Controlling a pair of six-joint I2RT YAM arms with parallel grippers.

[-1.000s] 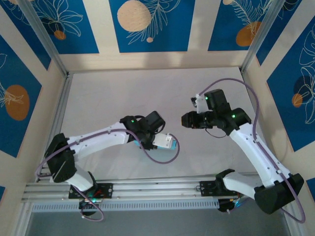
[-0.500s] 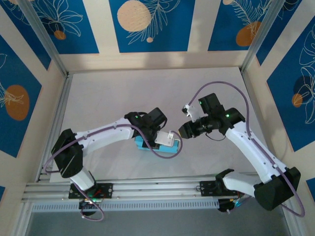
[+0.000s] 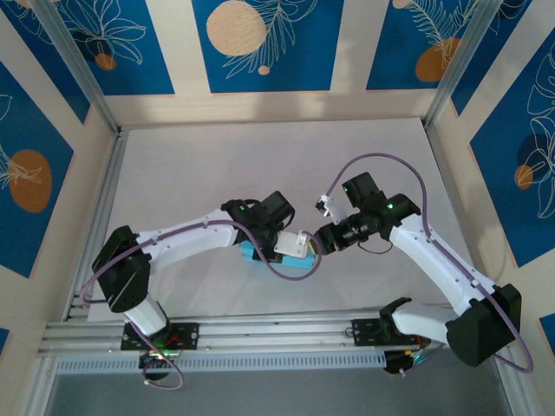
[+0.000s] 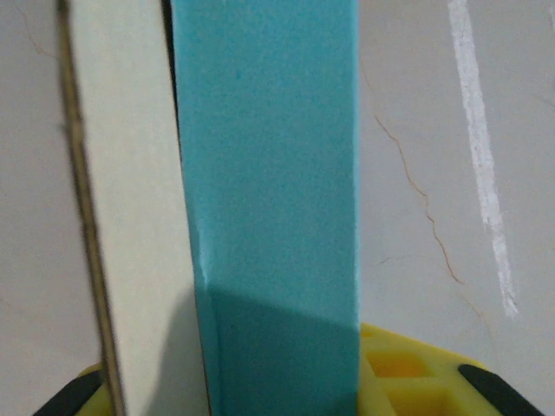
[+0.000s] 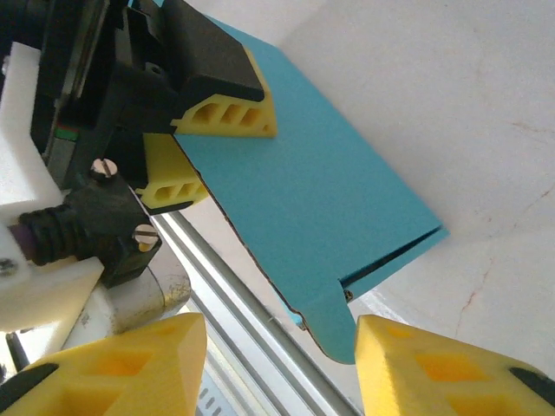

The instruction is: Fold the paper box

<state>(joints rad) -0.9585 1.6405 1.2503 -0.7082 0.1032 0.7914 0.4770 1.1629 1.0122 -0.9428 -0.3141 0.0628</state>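
**Left tool (image 5: 201,149) clamped on the paper box (image 5: 321,186); right tool (image 5: 277,338) open beside it**

We note the left tool's two yellow fingers (image 5: 227,114) closed on one edge of the paper box, one pad on the light-blue face and the other beneath it. From the left wrist, a light-blue panel and a white panel stand side by side between those fingers, running straight away from the camera.

Right tool: jaws parted, nothing held. They frame the box's near corner, where a rounded tab (image 5: 328,322) juts out and a dark slit shows between two layers of card. We see no contact between this tool and the card.

From above, the box sits in the near middle of the white tabletop (image 3: 191,173), between the two arms and just ahead of the aluminium rail (image 3: 277,334) that carries their bases. The tools meet over it, one from each side. Most of the box is hidden under the left wrist, with blue showing at either side. Whether it rests on the tabletop or hangs just off it, we cannot tell.
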